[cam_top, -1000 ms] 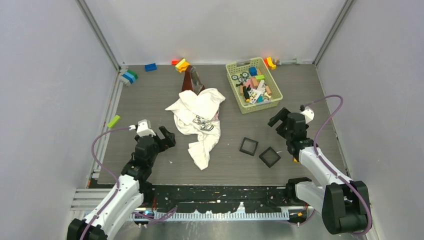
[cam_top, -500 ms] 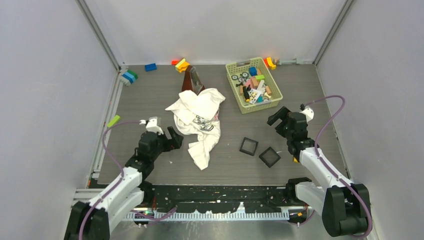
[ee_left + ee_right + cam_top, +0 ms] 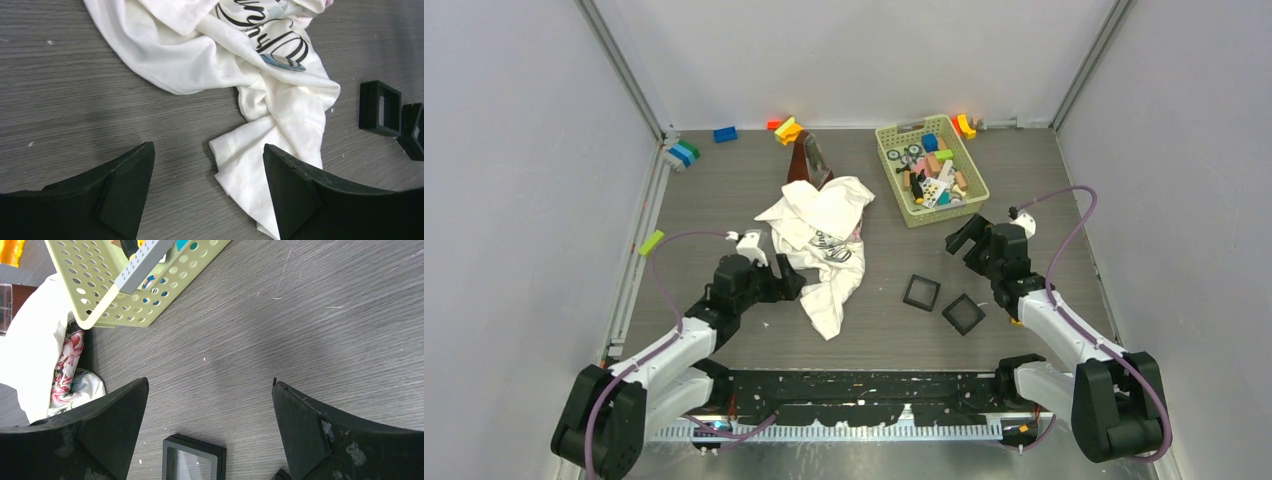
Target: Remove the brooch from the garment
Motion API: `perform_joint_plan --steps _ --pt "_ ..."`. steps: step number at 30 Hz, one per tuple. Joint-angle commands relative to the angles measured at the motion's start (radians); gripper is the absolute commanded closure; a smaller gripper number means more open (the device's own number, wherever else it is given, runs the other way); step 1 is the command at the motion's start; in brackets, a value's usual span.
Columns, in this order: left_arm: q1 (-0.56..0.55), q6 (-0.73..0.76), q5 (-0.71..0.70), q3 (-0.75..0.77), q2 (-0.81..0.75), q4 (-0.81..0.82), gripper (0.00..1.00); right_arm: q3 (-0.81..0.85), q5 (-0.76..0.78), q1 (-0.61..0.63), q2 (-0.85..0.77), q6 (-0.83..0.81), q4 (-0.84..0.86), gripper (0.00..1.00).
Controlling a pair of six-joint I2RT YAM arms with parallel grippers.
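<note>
I work in a robot lab test cell. My grey wood-grain counter [image 3: 714,190] is boxed in by plain pale wall panels [image 3: 514,180] on bare aluminium struts [image 3: 622,70], with bright plastic toy blocks [image 3: 725,133] strewn along the counter's far edge.

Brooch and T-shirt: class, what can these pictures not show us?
Left wrist view: the brooch hides its own clasp; the garment lettering is cut by the top edge.
Top view: brooch too small to pick out.
Right wrist view: garment mostly cut off by the left edge.
</note>
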Motion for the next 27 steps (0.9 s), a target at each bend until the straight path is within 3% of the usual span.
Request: perform_joint_plan --steps 1,5,13,22,27 --pt "-0.051 0.047 0.022 0.063 0.067 0.071 0.18 0.029 -0.013 0.008 -0.023 0.011 0.056 0.0" --pt "-0.105 0.075 -0.015 0.116 0.152 0.056 0.19 0.027 -0.048 0.022 -0.002 0.014 0.087 0.0" --pt "-0.111 0.027 -0.152 0.152 0.292 0.144 0.09 0.071 -0.176 0.138 0.123 -0.039 0.186 0.09" --pt "0.003 -0.1 -0.091 0.193 0.418 0.218 0.16 0.137 -0.187 0.348 0.223 -0.14 0.217 0.13" --pt "0.09 -0.149 0.041 0.236 0.533 0.266 0.18 0.188 -0.282 0.438 0.313 -0.174 0.248 0.15"
